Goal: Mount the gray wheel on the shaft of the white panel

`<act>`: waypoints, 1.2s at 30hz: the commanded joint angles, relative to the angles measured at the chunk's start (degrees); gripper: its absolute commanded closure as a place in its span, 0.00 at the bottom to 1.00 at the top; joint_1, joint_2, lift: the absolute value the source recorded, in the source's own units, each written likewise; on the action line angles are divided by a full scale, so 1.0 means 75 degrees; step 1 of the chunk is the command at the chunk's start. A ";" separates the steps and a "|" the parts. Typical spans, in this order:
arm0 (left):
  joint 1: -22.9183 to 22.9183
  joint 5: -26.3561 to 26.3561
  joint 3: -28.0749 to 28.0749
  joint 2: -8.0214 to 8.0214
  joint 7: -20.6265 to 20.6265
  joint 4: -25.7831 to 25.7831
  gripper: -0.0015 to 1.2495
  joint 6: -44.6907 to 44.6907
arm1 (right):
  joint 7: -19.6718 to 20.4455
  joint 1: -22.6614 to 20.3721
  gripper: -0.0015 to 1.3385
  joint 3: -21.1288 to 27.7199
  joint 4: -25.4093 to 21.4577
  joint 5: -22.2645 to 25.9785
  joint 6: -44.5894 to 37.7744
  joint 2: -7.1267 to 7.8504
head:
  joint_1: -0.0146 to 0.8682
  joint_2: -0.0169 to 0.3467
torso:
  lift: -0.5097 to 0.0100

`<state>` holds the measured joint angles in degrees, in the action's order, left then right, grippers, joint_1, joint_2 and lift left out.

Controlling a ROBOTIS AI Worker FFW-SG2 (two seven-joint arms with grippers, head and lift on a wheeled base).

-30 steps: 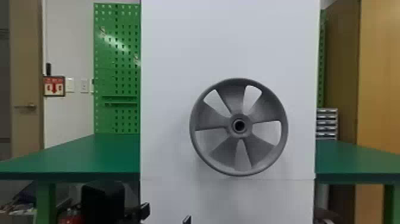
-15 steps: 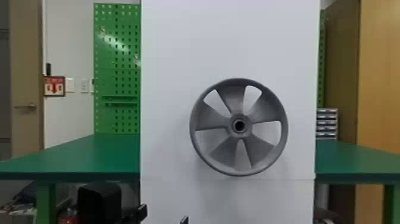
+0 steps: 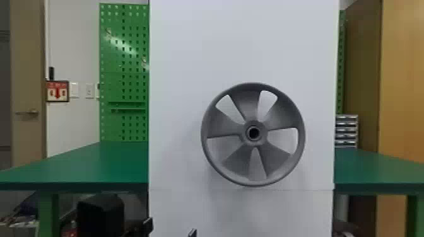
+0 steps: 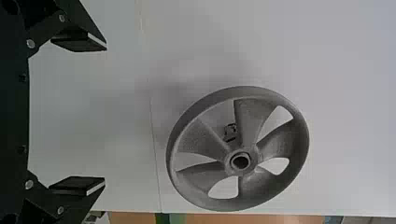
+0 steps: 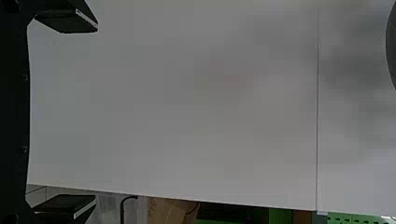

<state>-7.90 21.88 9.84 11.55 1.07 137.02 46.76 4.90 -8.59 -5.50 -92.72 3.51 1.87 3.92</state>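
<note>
The left pincer (image 3: 170,229) is being held wide open below the gray wheel (image 3: 247,107), with nothing being gripped between its two fingers. The wheel is being held up, hub facing out, before the white panel (image 3: 176,63), above and to the right of that pincer and apart from its fingertips. How it is being borne there cannot be told. The right pincer (image 5: 96,114) is also being kept wide open, gripping nothing, with the panel being faced and the wheel's edge being seen well beyond its fingertips.
</note>
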 commanded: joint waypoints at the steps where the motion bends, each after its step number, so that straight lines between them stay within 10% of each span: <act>1: 0.0011 -0.0011 -0.0011 -0.0028 -0.0002 0.0000 0.20 -0.0012 | 0.0004 -0.0003 0.00 -0.0063 0.0117 -0.0011 0.0254 0.0098 | 0.06 0.16 | 0.00; 36: 0.0210 0.0293 -0.0211 -0.0121 -0.0213 -0.0012 0.20 -0.0012 | 0.0004 0.0150 0.03 0.0195 0.0550 -0.0058 0.0547 -0.0289 | 0.06 0.16 | 0.00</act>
<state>-6.53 23.29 8.74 10.60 -0.31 137.02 46.65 4.92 -7.79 -3.86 -89.14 3.01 5.88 2.02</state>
